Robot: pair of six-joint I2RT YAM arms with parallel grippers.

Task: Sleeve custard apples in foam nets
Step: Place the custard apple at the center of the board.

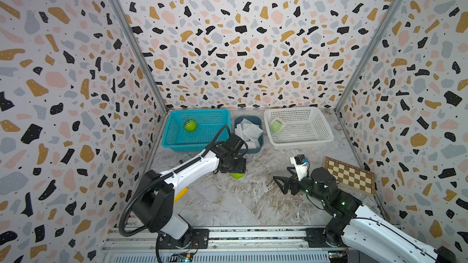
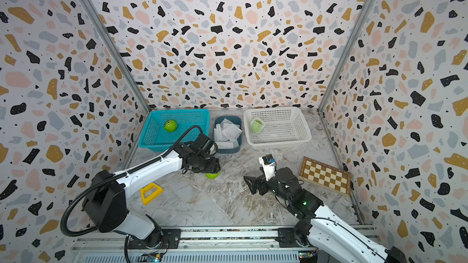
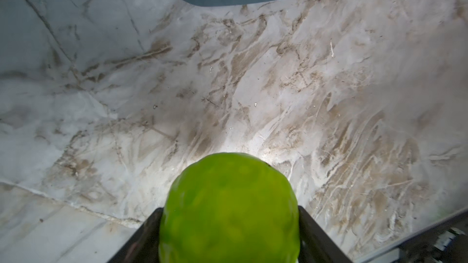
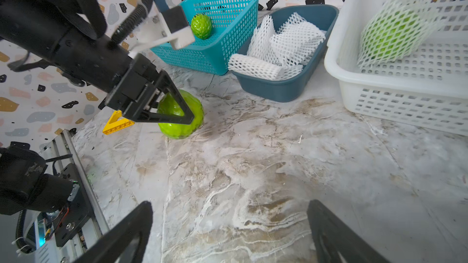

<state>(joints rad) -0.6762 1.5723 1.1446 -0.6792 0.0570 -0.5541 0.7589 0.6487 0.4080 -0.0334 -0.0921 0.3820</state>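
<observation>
**Left hand clamped on custard apple, right hand apart**

Top views: the left hand [image 1: 238, 172] points down over the mid tabletop [image 1: 253, 198]. The held custard apple [image 1: 237, 176] pokes out beneath it, on the near side of the grey-blue tub [image 1: 254, 150] of foam nets [image 1: 247, 130]. The right hand [image 1: 282, 177] is well apart to the right, fingers spread, nothing between them. The bare custard apple [image 2: 170, 125] sits in the blue basket [image 2: 152, 132], the netted custard apple [image 2: 256, 126] in the white basket [image 2: 278, 144].

Left wrist: the held custard apple [image 3: 229, 211] fills the gap, with fingers [image 3: 144, 236] pressed on both sides.

Right wrist: the same fruit [image 4: 174, 129] is low at the tabletop, contact unclear. The right hand's fingers [image 4: 136, 223] are wide apart.
</observation>
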